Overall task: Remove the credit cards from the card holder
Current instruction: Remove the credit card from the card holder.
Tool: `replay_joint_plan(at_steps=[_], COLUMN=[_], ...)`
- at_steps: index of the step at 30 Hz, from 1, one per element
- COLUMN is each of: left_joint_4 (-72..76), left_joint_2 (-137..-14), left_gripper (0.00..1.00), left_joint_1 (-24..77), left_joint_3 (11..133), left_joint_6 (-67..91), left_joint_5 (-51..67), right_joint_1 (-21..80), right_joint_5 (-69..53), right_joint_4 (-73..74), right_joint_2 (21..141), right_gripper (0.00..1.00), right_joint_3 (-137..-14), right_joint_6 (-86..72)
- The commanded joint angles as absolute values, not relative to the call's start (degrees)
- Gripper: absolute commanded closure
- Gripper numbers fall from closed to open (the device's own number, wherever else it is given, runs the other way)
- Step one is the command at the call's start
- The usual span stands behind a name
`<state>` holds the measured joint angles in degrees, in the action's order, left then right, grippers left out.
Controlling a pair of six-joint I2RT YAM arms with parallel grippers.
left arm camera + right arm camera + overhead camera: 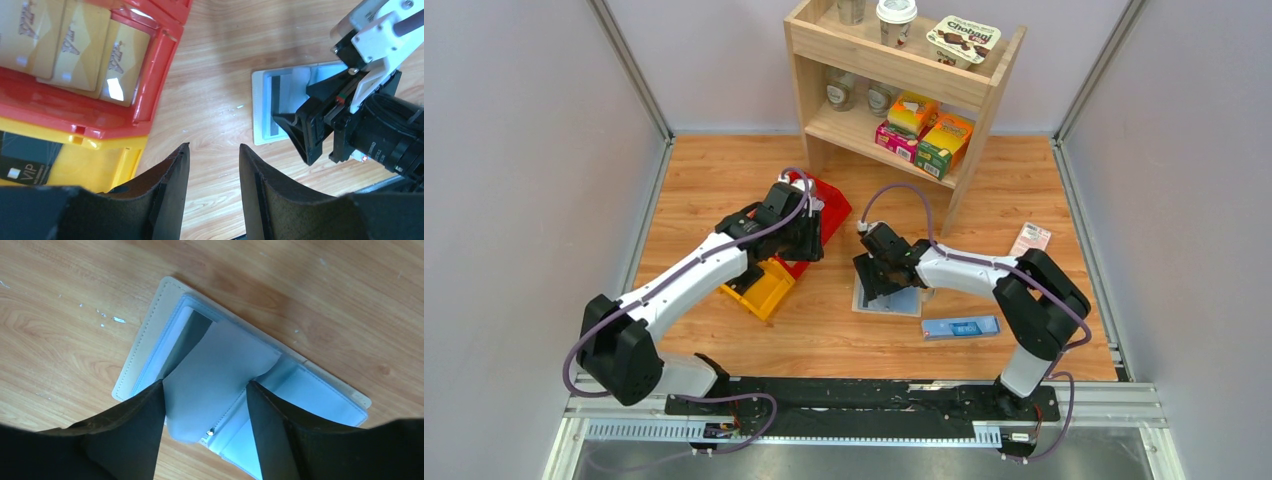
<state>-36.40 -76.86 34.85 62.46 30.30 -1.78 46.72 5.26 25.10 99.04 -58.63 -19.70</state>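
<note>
Right wrist view, and the card holder (310, 390) lies open flat on the wooden table (75, 315), cream edge outside, pale blue lining up. The right gripper (205, 385) is right down on it, jaws spread, one dark finger either side of a pale blue sleeve (215, 370) that is lifted off the pages. The sleeve fills the gap between the fingers. Whether they press on its edges can't be told from here. A dark strip shows in the pocket under the sleeve's far corner. Card or shadow, hard to say.

Over to the left wrist view: the left gripper (212, 150) hangs above bare wood, jaws partly apart with nothing between them. Just beside it on its left sits a red bin (155, 95) with several gold cards (80, 45) overlapping inside. Touching the red bin's near side is a yellow bin (100, 160) holding a dark card (30, 160) marked VIP. The holder is across the gap on the right of this view, the right gripper on top of it.

From the top view, the holder sits mid-table, in front of the wooden shelf (894, 60). A blue box (961, 327) lies near its right, and a pink-white packet (1030, 240) lies further off towards the right edge.
</note>
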Motion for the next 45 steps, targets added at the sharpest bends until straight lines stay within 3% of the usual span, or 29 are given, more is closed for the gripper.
replay_joint_plan(at_steps=[1,6,11,19,30,45], left_joint_4=[-32.4,-29.5,-27.5,-26.9,-29.6,-35.6], left_joint_2=[-78.7,-82.0,-88.7,-101.7,-112.0,-114.9], left_gripper=[0.51,0.51,0.54,0.68,0.72,0.76], left_joint_1=[35.5,36.5,37.8,40.6,42.2,42.2], left_joint_3=[64.1,64.9,67.3,73.4,77.1,77.7], left_joint_6=[29.8,29.1,27.7,25.1,23.6,24.4], left_joint_5=[2.5,6.6,11.8,17.8,19.3,12.0], right_joint_1=[43.9,42.8,42.0,40.8,40.8,40.8], right_joint_5=[3.9,4.6,4.4,2.3,4.2,28.0], right_joint_4=[20.1,16.1,11.0,5.1,6.5,30.0], right_joint_2=[98.3,95.7,92.1,89.5,88.1,75.7], right_gripper=[0.39,0.63,0.68,0.68,0.66,0.5], right_joint_3=[-53.3,-49.2,-44.8,-40.7,-40.9,-42.6], right_joint_6=[-17.7,-20.3,-21.7,-23.0,-23.4,-35.6])
